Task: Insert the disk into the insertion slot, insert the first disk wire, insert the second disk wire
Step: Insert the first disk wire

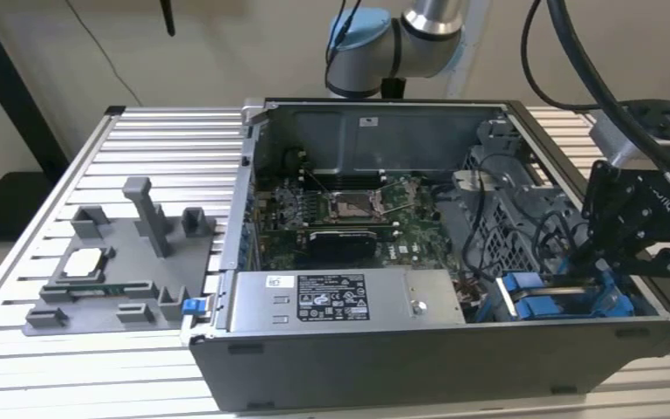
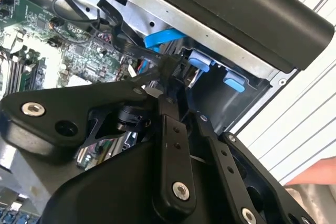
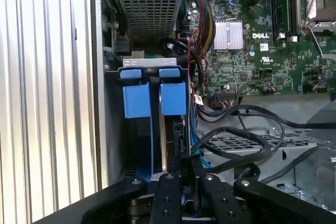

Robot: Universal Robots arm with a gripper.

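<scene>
My black gripper (image 1: 591, 269) hangs over the near corner of the open dark grey computer case (image 1: 428, 362), on the exterior view's right. It points almost straight down toward the narrow bay of the grey perforated metal drive cage, the insertion slot (image 3: 156, 129). My silver and light blue arm (image 1: 396, 35) stands behind the case at the far edge of the slatted aluminium desk (image 1: 160, 140). In both wrist views my gripper (image 3: 182, 162) points straight into the mouth of that bay, just beside its blue plastic tabs (image 2: 200, 59). The silver-grey hard drive in its bright blue plastic frame, the disk (image 3: 173, 98), sits down inside the bay with the frame's blue ends at the opening; its metal body is mostly hidden. In the second wrist view a thin black cable (image 2: 113, 22) runs right up to my gripper (image 2: 169, 72), and a light blue flat cable (image 2: 157, 39) lies just behind it. My gripper is closed, but whether it holds that cable I cannot tell. The grey power-supply box with a black label (image 1: 329, 298) lies beside the cage, with the green motherboard (image 1: 347, 209) beyond it.
</scene>
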